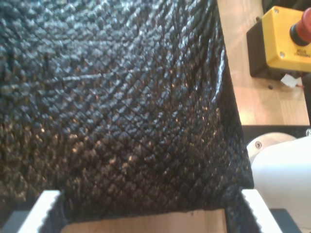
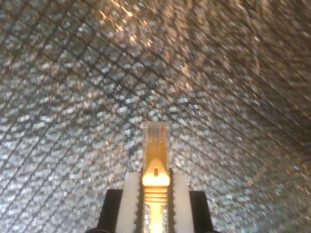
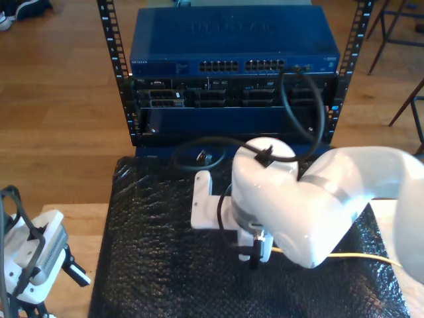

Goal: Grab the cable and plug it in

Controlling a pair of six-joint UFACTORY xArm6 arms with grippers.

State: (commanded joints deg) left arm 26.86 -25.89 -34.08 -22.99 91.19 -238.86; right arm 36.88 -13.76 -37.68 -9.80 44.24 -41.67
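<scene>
the cable (image 3: 361, 256) is thin and yellow. in the exterior view it runs in a slightly bowed line from the 3 o'clock edge across the black textured mat (image 3: 159, 265) to the gripper under the big white arm (image 3: 311, 205) near the picture's middle. in the second wrist view its end shows close up: a ribbed yellow boot and a small clear plug (image 2: 156, 141) with fine lines inside, pointing out past the fingertips toward the mat.

my second gripper (image 2: 156, 187) has its white ridged fingers (image 2: 131, 199) clamped on the boot, one on each side, with the plug sticking out free beyond them. the mat beyond it is blurred and glinting, so we cannot tell whether the plug touches it.

in the first wrist view, my first gripper (image 1: 150, 213) has its two white toothed fingers (image 1: 46, 208) wide apart with nothing between them; they are cut off by the frame edge. beyond them lie the black mat, a strip of wooden table (image 1: 265, 97), and a yellow box with a red button (image 1: 286, 39), cut by the edge.

in the exterior view the white arm hides most of the gripper that holds the cable. at 12 o'clock stands a blue network switch (image 3: 232, 50) in a rack; its row of ports is too small to make out singly. another arm (image 3: 30, 258) sits at 8 o'clock, partly cropped.
</scene>
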